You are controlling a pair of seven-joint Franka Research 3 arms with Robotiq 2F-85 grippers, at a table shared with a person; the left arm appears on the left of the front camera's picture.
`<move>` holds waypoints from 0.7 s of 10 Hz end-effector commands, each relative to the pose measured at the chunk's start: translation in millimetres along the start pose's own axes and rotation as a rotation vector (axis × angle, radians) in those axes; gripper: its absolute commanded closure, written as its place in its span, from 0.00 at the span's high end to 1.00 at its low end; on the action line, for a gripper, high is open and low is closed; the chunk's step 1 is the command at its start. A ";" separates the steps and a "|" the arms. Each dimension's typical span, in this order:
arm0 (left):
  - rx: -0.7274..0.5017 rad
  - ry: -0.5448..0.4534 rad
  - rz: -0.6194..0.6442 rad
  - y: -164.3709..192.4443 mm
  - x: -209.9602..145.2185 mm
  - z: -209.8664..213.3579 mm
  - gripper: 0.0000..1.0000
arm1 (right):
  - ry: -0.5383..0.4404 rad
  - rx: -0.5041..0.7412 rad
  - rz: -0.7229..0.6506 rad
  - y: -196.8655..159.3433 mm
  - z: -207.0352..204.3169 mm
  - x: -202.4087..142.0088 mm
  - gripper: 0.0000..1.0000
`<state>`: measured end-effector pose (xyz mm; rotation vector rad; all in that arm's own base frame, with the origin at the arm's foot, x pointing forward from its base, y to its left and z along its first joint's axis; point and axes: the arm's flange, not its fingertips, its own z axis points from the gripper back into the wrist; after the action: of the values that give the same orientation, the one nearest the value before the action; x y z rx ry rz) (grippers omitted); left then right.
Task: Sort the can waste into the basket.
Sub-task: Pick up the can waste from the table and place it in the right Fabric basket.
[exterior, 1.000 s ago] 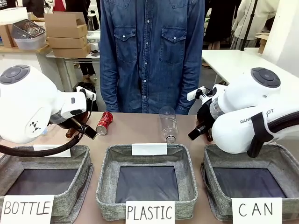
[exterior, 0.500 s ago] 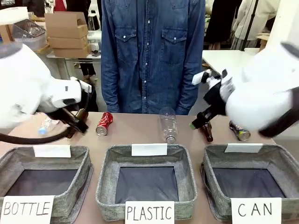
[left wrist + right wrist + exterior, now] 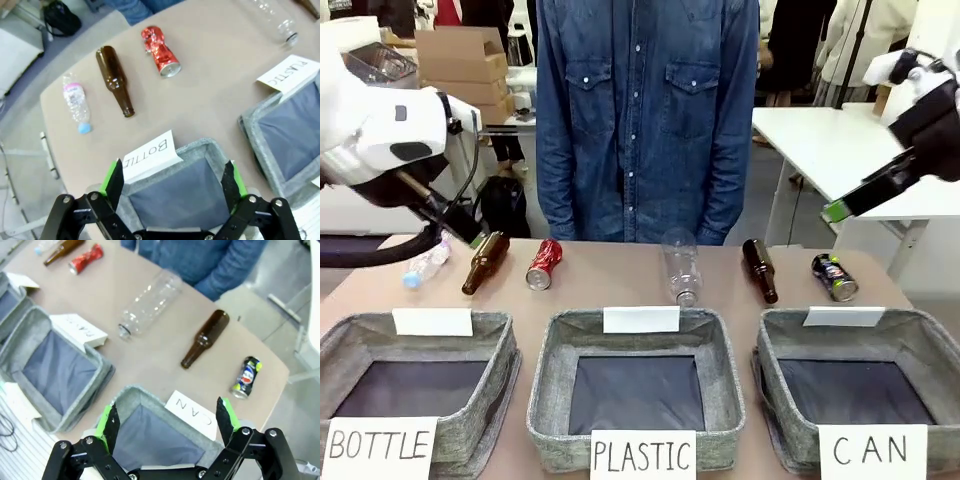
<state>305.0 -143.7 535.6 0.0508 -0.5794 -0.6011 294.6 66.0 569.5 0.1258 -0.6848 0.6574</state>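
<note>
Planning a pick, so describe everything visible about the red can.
The red can is small, shiny metal, with a crumpled, dented body. It lies on its side on the tan table, silver end pointing toward the baskets. A brown bottle lies beside it on the robot's left, not touching. Only the table touches it.

Large clear bottle (image 3: 680, 268), PLASTIC basket (image 3: 548, 380), BOTTLE basket (image 3: 498, 375), denim shirt (image 3: 645, 120)

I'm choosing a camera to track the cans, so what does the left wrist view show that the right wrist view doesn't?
Left wrist's own: the open left gripper and the BOTTLE sign with its lettering readable. Right wrist's own: the open right gripper, the dark can and the CAN basket. Shared: the red can, the large clear bottle and the PLASTIC basket.
</note>
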 end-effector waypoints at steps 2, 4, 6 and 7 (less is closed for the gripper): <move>-0.558 -0.115 0.109 23.5 -9.4 27.1 1.00 | -0.032 0.198 -0.205 -20.0 0.8 -20.6 1.00; -0.964 -0.263 0.409 79.4 -46.8 43.6 1.00 | -0.093 0.577 -0.660 -71.6 19.7 -56.5 1.00; -1.124 -0.427 0.678 118.9 -88.6 42.2 1.00 | -0.165 0.755 -1.041 -120.4 30.0 -98.2 1.00; -1.117 -0.469 0.742 133.9 -113.8 41.6 1.00 | -0.245 0.749 -1.127 -133.0 35.8 -117.2 1.00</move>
<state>288.0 23.3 567.0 -1.1016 -0.5845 -0.4093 284.0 -97.9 535.4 0.9643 -0.4724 0.1579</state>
